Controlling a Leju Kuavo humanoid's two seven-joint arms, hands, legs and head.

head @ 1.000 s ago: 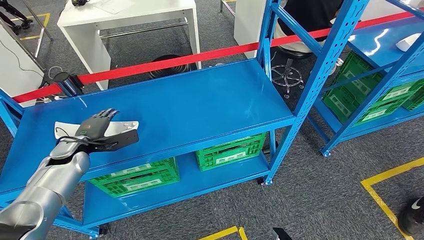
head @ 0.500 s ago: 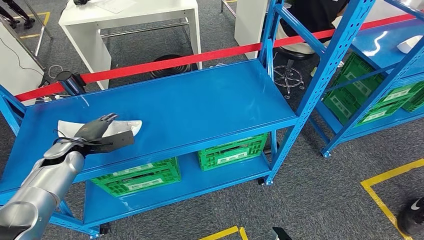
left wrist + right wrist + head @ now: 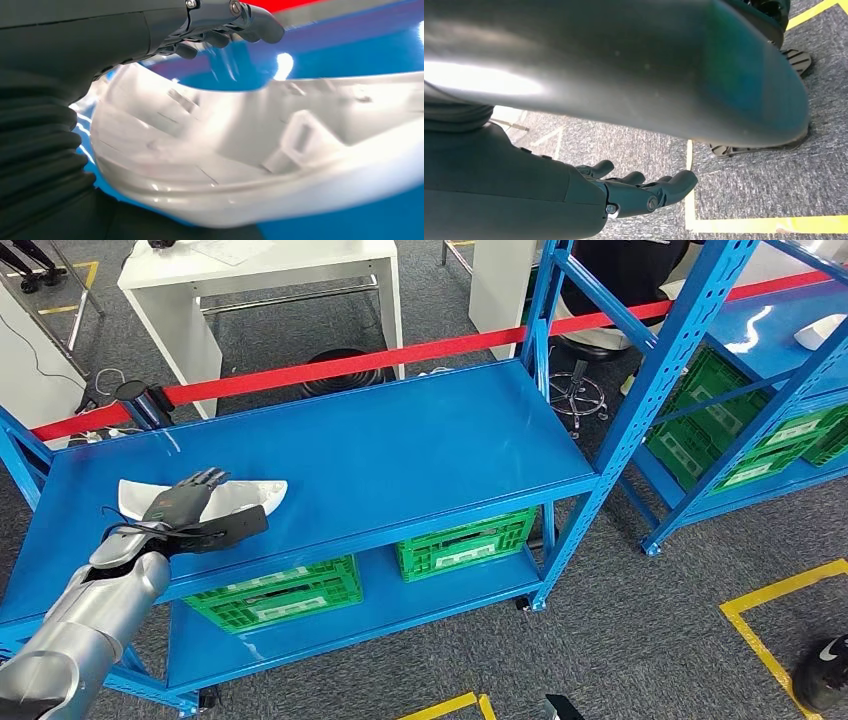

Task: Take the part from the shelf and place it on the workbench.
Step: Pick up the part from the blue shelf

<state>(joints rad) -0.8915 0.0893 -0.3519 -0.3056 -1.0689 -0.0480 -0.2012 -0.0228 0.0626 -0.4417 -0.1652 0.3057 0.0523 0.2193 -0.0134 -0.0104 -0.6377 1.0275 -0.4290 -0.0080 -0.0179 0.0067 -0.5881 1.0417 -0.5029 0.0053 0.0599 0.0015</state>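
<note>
Our left hand [image 3: 185, 505] lies over the white part [image 3: 250, 492], which sits on the blue shelf [image 3: 400, 450] near its left end, long axis along the front edge. Fingers [image 3: 240, 22] reach over its far rim, thumb at the near side; we cannot tell if they grip. Our right hand [image 3: 634, 192] hangs empty, fingers apart.

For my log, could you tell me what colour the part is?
White; the part shows best in the left wrist view.
</note>
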